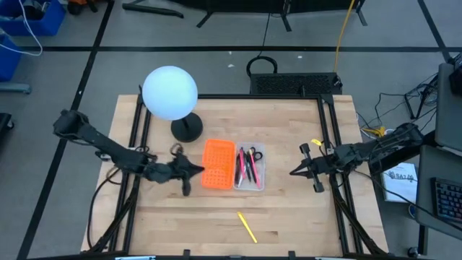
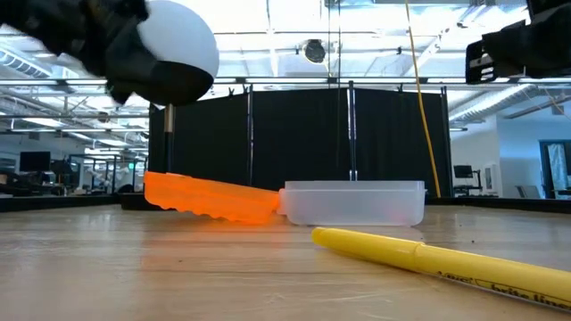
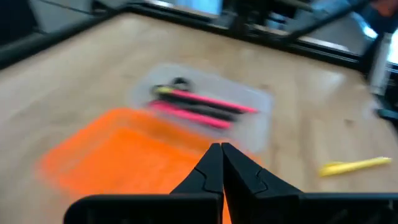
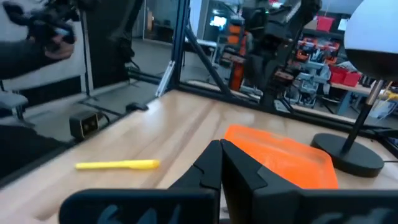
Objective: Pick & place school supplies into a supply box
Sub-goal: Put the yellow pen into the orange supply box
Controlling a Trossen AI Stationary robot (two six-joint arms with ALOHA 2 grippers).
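1. The supply box (image 1: 250, 167) sits about mid-desk. It's a clear shallow tray, open, with its orange gridded lid (image 1: 218, 164) folded out flat on the side toward the left arm and touching it along one long edge.
2. Inside the clear tray you can see pink pens (image 1: 240, 167) and some dark ones lying lengthwise, plus what looks like the black handles of the scissors (image 1: 253, 153) at the far end. I can't count the dark pens from the overhead shot.
3. One yellow pen (image 1: 247, 227) is out on the bare wooden desk (image 1: 289, 209), near the front edge and well apart from the box. From the low camera it lies right up close, with the box behind it.
4. Left tool (image 1: 200, 170): its tip is right at the lid's outer edge, on the side away from the tray. In the wrist camera the fingers (image 3: 211, 171) are pressed together with nothing between them. So it's closed and empty, hovering over the orange lid.
5. Right tool (image 1: 294, 172): it's parked on the other side of the box, near it but not touching, pointing toward it. Its fingers are pinched fully together too, holding nothing.
6. A white globe lamp (image 1: 170, 92) on a black round base (image 1: 187, 129) stands behind the lid, toward the back of the desk.
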